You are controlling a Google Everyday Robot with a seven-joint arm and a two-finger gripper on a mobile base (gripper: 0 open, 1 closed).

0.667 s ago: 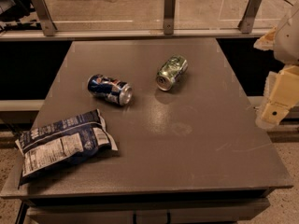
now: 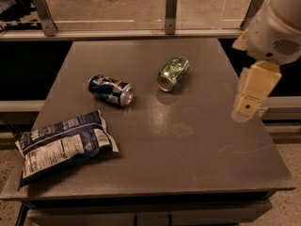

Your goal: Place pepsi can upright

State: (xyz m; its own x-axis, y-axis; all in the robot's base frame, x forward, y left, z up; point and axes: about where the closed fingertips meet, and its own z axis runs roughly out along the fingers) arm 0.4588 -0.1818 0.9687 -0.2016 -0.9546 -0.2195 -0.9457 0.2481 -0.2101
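The pepsi can [image 2: 110,90] is dark blue with red and white marks and silver ends. It lies on its side on the grey table [image 2: 188,164], left of centre, with one silver end facing front right. My gripper [image 2: 248,105] hangs above the table's right edge, far to the right of the pepsi can and apart from it. It holds nothing that I can see.
A green-silver can [image 2: 173,73] lies on its side right of the pepsi can, between it and my gripper. A dark blue snack bag [image 2: 66,144] lies at the table's front left corner. A railing with metal posts [image 2: 171,12] runs behind the table.
My gripper and arm have moved a little to the left, further over the table's right edge. The cans and the bag have not moved.
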